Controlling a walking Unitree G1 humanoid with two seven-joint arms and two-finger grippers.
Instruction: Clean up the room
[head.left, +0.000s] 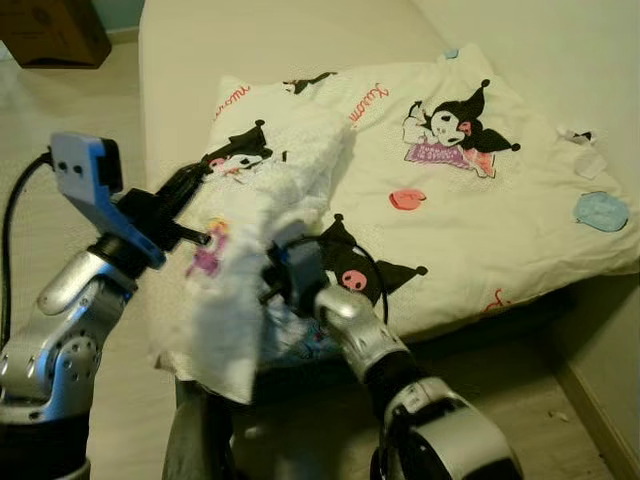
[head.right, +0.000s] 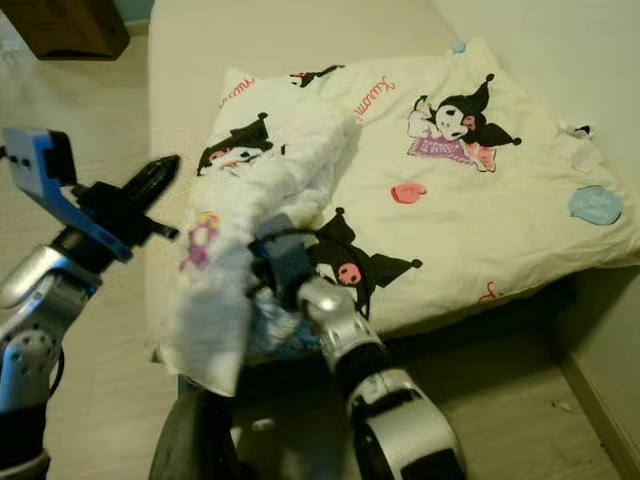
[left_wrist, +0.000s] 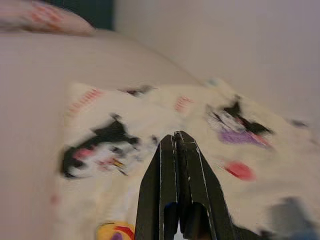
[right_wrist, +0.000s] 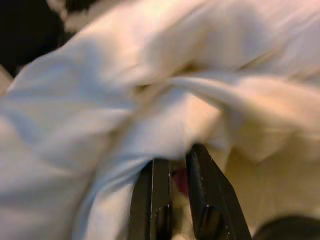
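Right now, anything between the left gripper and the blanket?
Nothing visible. The left gripper, fingers together, hangs above the near left part of the blanket, with open air between. The right gripper is already buried in a lifted fold beside it.

A cartoon blanket on the bed

The white blanket (head.left: 470, 200) has black cartoon faces and pink spots. It lies spread on the bed (head.left: 200, 60), with one side bunched up and lifted.
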